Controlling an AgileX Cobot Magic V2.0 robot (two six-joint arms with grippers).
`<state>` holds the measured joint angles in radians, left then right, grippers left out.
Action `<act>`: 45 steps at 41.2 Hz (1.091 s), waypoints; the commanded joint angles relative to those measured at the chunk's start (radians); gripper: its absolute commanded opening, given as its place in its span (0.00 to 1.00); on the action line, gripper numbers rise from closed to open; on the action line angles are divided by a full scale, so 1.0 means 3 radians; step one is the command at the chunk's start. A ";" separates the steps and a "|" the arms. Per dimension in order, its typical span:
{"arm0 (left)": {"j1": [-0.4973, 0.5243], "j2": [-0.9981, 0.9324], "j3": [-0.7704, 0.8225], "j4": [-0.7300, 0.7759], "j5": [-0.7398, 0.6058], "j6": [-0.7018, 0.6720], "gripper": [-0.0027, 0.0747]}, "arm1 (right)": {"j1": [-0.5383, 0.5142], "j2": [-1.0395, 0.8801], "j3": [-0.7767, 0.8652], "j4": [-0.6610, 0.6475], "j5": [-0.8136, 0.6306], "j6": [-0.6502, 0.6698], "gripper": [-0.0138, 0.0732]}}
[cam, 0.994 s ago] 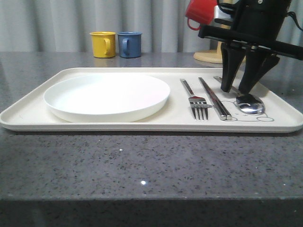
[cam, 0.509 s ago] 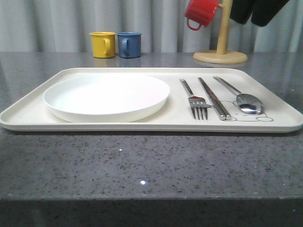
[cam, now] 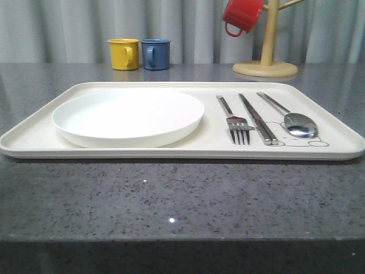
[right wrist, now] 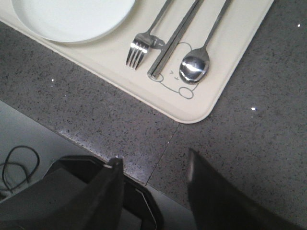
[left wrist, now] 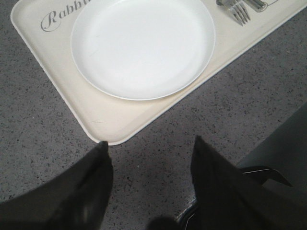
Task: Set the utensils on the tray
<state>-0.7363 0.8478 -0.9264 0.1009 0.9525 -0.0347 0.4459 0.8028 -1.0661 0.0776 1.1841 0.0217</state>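
Note:
The cream tray (cam: 45, 134) lies across the grey counter. On it rest the white plate (cam: 128, 116) at the left, then the steel fork (cam: 235, 121), the chopsticks (cam: 258, 118) and the spoon (cam: 295, 121) side by side at the right. In the right wrist view the fork (right wrist: 141, 44), chopsticks (right wrist: 173, 39) and spoon (right wrist: 195, 64) lie over the rabbit drawing. My right gripper (right wrist: 153, 160) is open, high above the counter's front edge, holding nothing. My left gripper (left wrist: 149, 146) is open over bare counter just off the tray's corner (left wrist: 106, 140), near the plate (left wrist: 143, 45).
A yellow mug (cam: 124, 53) and a blue mug (cam: 155, 53) stand behind the tray. A red mug (cam: 242, 15) hangs on a wooden mug tree (cam: 266, 65) at the back right. The counter's front edge runs near the camera.
The right gripper, which stood over the spoon on the tray, has lifted up and out of the front view. The spoon stays on the tray.

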 commanded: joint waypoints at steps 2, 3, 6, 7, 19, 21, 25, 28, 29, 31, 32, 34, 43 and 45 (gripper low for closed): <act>-0.0024 -0.0013 -0.0083 0.0014 -0.0190 -0.0017 0.50 | 0.0000 -0.0496 0.0212 -0.0026 -0.0392 -0.0041 0.56; -0.0024 -0.0013 -0.0083 0.0014 -0.0190 -0.0017 0.50 | 0.0000 -0.0577 0.0264 -0.0026 -0.0424 -0.0041 0.56; -0.0024 -0.0013 -0.0083 0.0014 -0.0190 -0.0017 0.50 | 0.0000 -0.0823 0.0449 -0.0026 -0.0549 -0.0041 0.56; -0.0024 -0.0013 -0.0083 0.0014 -0.0190 -0.0017 0.50 | 0.0000 -0.0910 0.0496 -0.0030 -0.0576 -0.0041 0.56; -0.0024 -0.0013 -0.0083 0.0014 -0.0333 -0.0017 0.50 | 0.0000 -0.1290 0.0769 -0.0032 -0.0663 -0.0041 0.25; -0.0024 -0.0013 -0.0083 0.0014 -0.0336 -0.0017 0.50 | 0.0000 -0.1287 0.0769 -0.0032 -0.0675 -0.0041 0.16; -0.0024 -0.0013 -0.0083 0.0028 -0.0336 -0.0017 0.46 | 0.0000 -0.1287 0.0769 -0.0029 -0.0691 -0.0041 0.09; -0.0024 -0.0013 -0.0083 0.0028 -0.0336 0.0196 0.31 | 0.0000 -0.1287 0.0769 -0.0026 -0.0680 -0.0041 0.08; -0.0024 -0.0013 -0.0083 0.0028 -0.0341 0.0293 0.23 | 0.0000 -0.1287 0.0769 -0.0026 -0.0680 -0.0041 0.08; -0.0024 -0.0013 -0.0083 0.0028 -0.0356 0.0373 0.10 | 0.0000 -0.1287 0.0769 -0.0026 -0.0672 -0.0041 0.08; -0.0024 -0.0013 -0.0083 0.0035 -0.0356 0.0373 0.04 | 0.0000 -0.1287 0.0769 -0.0026 -0.0672 -0.0041 0.08; -0.0024 -0.0013 -0.0083 0.0035 -0.0356 0.0373 0.01 | 0.0000 -0.1287 0.0769 -0.0026 -0.0672 -0.0041 0.08; -0.0024 -0.0013 -0.0083 0.0035 -0.0356 0.0373 0.01 | 0.0000 -0.1287 0.0769 -0.0026 -0.0672 -0.0041 0.08; -0.0024 -0.0013 -0.0083 0.0035 -0.0356 0.0373 0.01 | 0.0000 -0.1287 0.0769 -0.0026 -0.0672 -0.0041 0.08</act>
<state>-0.7363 0.8478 -0.9264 0.1049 0.9126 0.0740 0.4459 0.4083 -0.8129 0.0776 1.0530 0.0193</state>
